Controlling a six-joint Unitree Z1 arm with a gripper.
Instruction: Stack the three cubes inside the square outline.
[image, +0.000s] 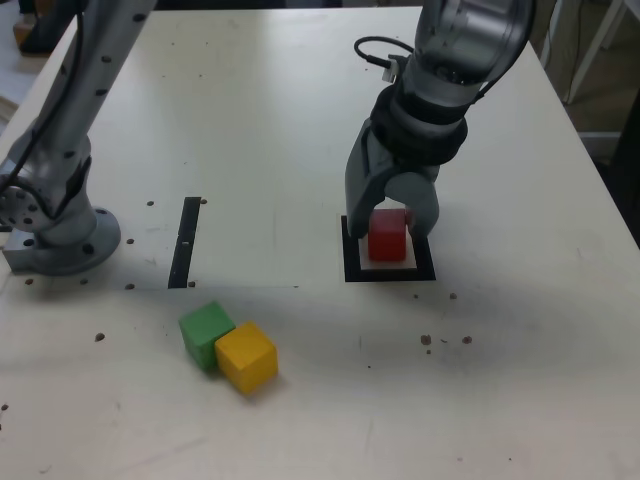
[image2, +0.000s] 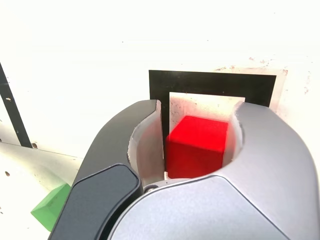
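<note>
Where red cube (image: 387, 236) sits — jaws straddling, pointing down.

One cube (image: 387, 236) sits between the tool's (image: 390, 222) jaws, inside the square outline (image: 352, 268). Two touching cubes (image: 228, 348) lie on the worktop (image: 520, 380) well apart from the tool, toward the exterior view's lower left.

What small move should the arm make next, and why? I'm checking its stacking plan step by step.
Probably finish opening and lift straight up. The red cube already sits on the white centre of the square outline, and the gripper straddles it with a gap showing beside one jaw in the wrist view. The green cube and yellow cube wait on the table, touching each other.
</note>
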